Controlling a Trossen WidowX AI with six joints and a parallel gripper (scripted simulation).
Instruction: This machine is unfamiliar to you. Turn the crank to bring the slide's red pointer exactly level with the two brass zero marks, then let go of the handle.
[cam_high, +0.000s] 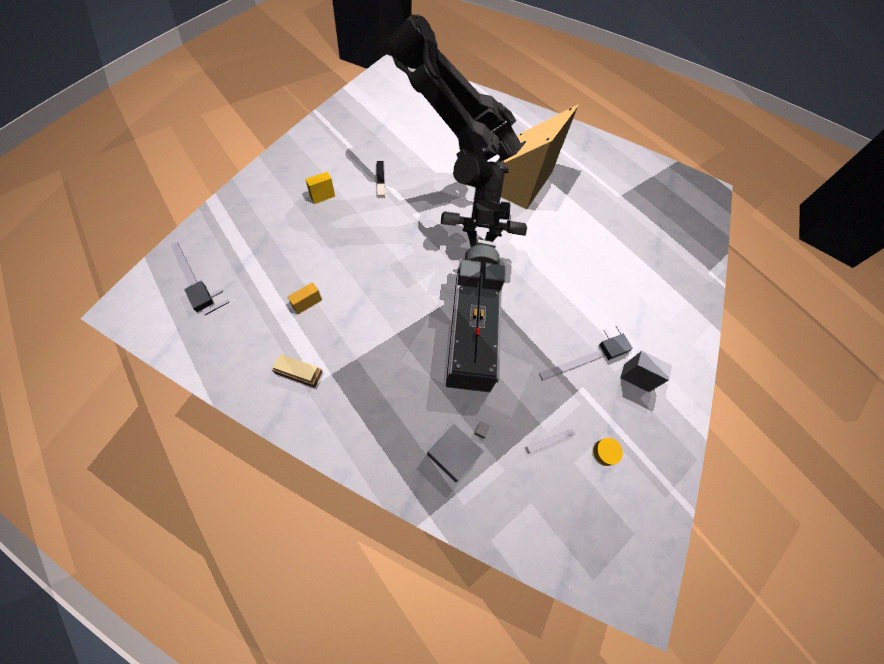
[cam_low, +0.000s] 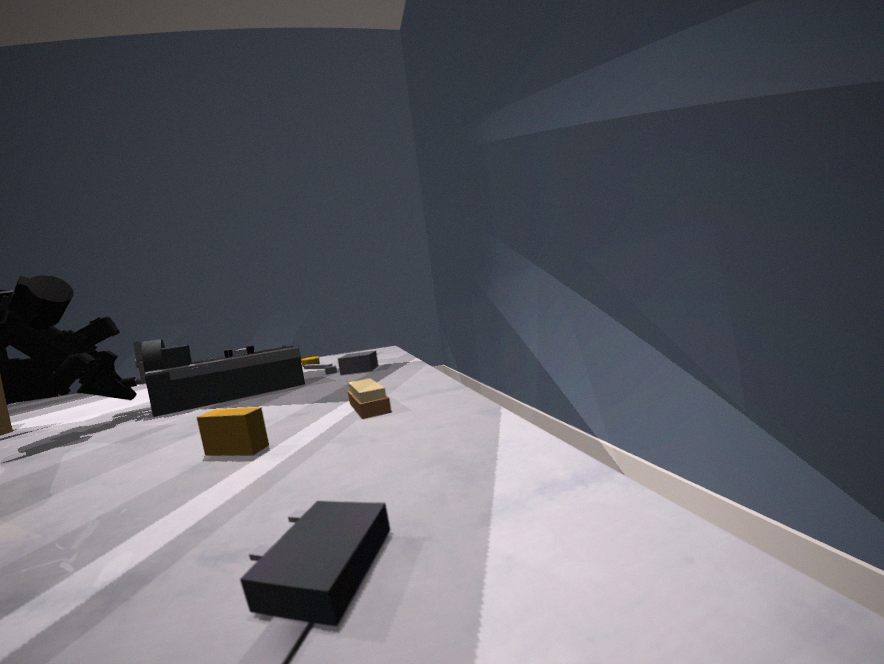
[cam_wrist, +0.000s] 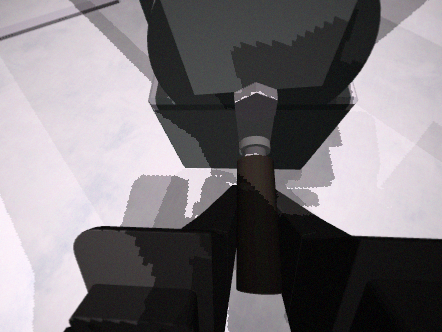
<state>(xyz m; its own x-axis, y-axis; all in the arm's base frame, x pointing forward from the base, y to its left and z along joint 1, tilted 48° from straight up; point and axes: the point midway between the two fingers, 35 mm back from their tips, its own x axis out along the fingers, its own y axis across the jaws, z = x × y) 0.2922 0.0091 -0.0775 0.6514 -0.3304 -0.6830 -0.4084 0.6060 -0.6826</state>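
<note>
The dark machine lies lengthwise on the table, its round crank disc at the end towards the arm. The slide's small red pointer is below the two brass zero marks in the top view, off level with them, towards the machine's far end from the crank. My gripper is shut on the brown crank handle, which stands between the fingers in the wrist view. A grey crank arm joins the handle to the disc. The pointer is hidden in the wrist view.
A tall tan wedge stands close beside the arm. Yellow blocks, a tan-topped block and a grey slab lie around the machine. A dark box and a yellow disc lie to the right.
</note>
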